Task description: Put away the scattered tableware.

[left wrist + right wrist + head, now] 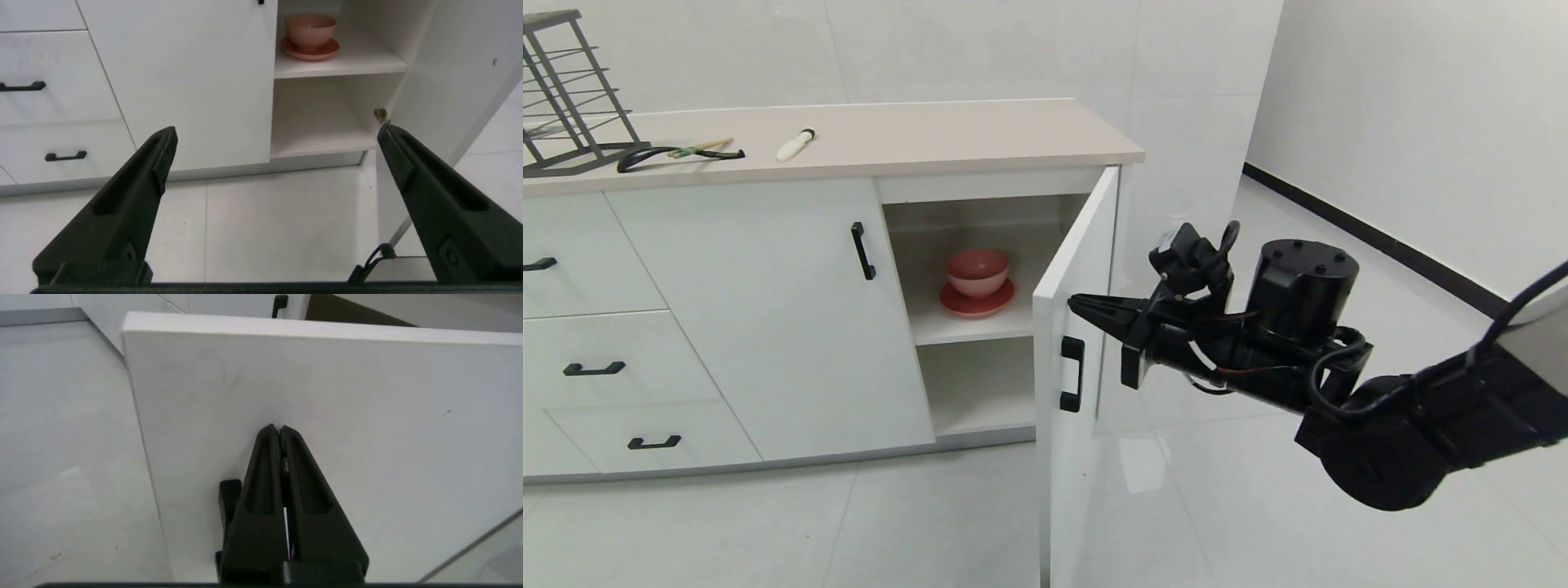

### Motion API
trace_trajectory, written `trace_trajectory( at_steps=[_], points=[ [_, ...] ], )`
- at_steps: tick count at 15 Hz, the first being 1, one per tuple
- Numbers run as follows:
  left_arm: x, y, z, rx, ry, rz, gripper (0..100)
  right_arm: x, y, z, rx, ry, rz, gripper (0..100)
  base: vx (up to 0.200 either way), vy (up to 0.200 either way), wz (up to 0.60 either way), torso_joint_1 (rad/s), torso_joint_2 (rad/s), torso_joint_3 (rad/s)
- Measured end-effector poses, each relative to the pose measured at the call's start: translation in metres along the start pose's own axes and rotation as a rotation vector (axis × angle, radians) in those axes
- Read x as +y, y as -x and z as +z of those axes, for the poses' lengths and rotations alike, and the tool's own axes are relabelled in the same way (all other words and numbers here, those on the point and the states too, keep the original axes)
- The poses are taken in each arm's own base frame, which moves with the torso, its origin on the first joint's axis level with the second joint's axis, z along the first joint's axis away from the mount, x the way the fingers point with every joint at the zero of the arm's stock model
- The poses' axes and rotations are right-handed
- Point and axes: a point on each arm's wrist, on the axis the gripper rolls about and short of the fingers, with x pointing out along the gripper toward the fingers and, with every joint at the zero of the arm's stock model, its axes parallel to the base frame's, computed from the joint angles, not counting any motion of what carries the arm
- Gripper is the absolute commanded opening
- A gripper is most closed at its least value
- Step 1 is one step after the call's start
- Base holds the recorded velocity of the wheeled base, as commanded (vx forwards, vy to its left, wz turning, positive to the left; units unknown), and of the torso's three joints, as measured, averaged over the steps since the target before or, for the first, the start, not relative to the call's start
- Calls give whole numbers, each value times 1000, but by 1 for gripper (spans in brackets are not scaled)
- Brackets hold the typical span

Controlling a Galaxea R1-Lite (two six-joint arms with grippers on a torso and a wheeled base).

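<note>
A pink bowl sits on a pink plate on the upper shelf of the open cabinet; the bowl and plate also appear in the left wrist view. The white cabinet door stands swung out toward me. My right gripper is shut with nothing in it, its tip against or just off the door's outer face, above the black door handle. In the right wrist view the gripper points straight at the door. My left gripper is open, low before the cabinet, holding nothing.
The beige countertop carries a dark wire rack, black-handled utensils and a white utensil. Drawers with black handles are at the left. A lower shelf is bare. Open tiled floor lies in front and to the right.
</note>
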Motion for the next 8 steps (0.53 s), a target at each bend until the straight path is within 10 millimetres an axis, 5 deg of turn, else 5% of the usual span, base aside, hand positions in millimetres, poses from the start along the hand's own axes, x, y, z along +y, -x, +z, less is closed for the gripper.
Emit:
trace_trajectory(
  at_steps=[8],
  points=[
    [0, 0, 0, 0, 0, -1, 100, -15, -47, -22, -82, 13, -11, 0, 0, 0, 0, 0, 0, 0]
  ],
)
